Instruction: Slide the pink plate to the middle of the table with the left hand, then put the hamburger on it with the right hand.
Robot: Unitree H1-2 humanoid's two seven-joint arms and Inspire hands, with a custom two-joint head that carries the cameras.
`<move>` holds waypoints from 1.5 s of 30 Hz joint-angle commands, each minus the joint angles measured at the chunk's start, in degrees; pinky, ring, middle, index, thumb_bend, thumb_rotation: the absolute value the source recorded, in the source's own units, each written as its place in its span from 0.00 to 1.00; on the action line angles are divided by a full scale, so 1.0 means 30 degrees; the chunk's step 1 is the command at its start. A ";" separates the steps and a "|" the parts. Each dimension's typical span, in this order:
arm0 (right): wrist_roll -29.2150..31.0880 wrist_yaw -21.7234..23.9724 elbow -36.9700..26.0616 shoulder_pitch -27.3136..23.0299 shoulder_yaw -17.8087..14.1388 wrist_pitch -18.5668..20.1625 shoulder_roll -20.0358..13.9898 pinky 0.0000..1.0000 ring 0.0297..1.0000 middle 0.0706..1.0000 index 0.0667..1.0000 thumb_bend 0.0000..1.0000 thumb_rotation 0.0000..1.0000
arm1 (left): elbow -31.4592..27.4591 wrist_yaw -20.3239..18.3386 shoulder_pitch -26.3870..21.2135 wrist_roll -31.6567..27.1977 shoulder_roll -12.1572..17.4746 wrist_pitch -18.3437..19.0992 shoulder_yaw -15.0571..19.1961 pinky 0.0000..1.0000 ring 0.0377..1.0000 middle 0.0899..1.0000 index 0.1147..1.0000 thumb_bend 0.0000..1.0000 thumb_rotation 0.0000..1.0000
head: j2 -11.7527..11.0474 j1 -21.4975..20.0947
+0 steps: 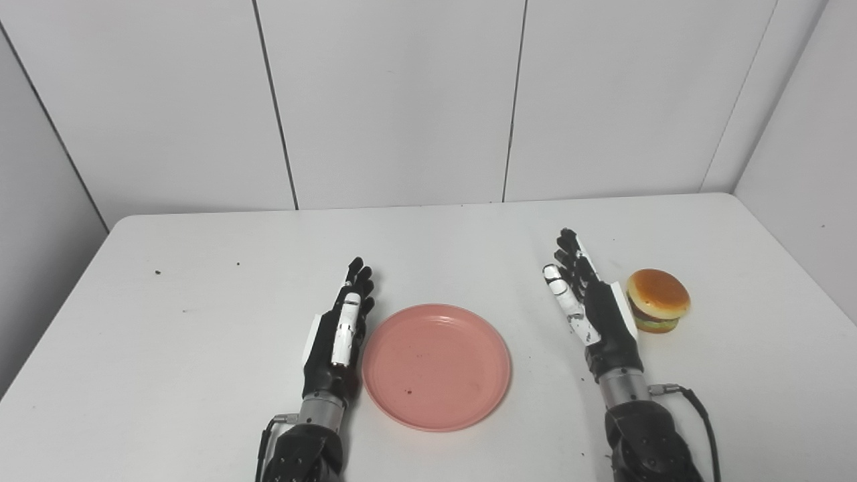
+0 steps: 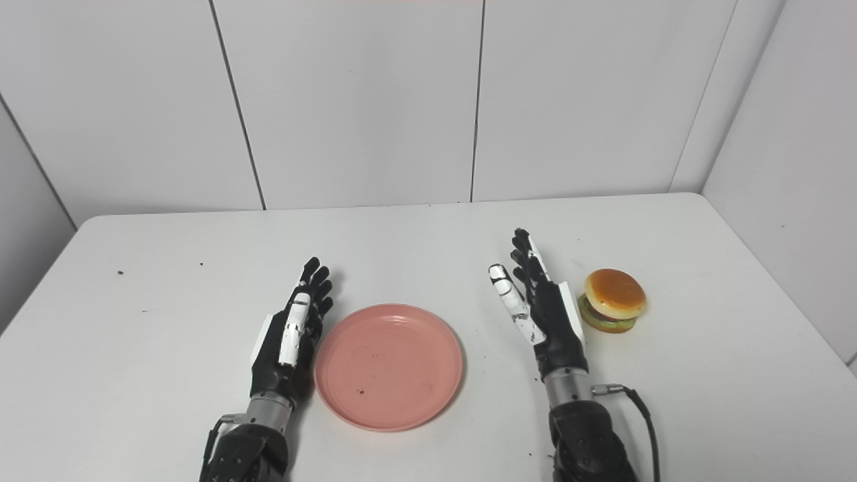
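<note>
Nearest, both forearms enter from the bottom edge, one at about 7 o'clock and one at about 5 o'clock of the table [image 1: 201, 281].

Left hand [image 1: 338, 335]: stands on edge on the table, fingers stretched straight and held close together, pointing toward 12 o'clock. It grips nothing. Its palm side faces the plate [image 1: 436, 365], and the hand sits just beside the plate's 9 o'clock rim; whether it actually touches the rim I cannot tell from either view.

Plate: pink, round, shallow, lying flat on the white table, near the table's front-centre between the two hands. A few dark specks lie on its surface. It carries nothing.

Right hand [image 1: 589, 308]: also on edge, fingers extended and slightly fanned, thumb set a little apart, pointing roughly toward 11 o'clock. It grips nothing. It is well apart from the plate's 3 o'clock rim.

Hamburger [image 1: 657, 300]: sits upright on the table at about 3 o'clock of the right hand, just beside the back of that hand, with a narrow gap showing in the right eye view. Bun top, dark patty and green layer visible.

Farther back, small dark crumbs dot the table toward 10 o'clock. Beyond the table's far edge stands a white panelled wall [image 1: 402, 100].
</note>
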 commanded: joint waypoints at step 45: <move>-0.8422 0.5307 -0.0337 -0.2755 0.1526 0.7052 -1.0020 0.78 0.85 0.86 0.86 0.81 0.38 | 0.1293 -0.1835 0.0179 -0.0934 0.1424 -0.0342 0.0697 0.99 0.97 0.95 0.92 0.25 1.00 | -0.0611 -0.3452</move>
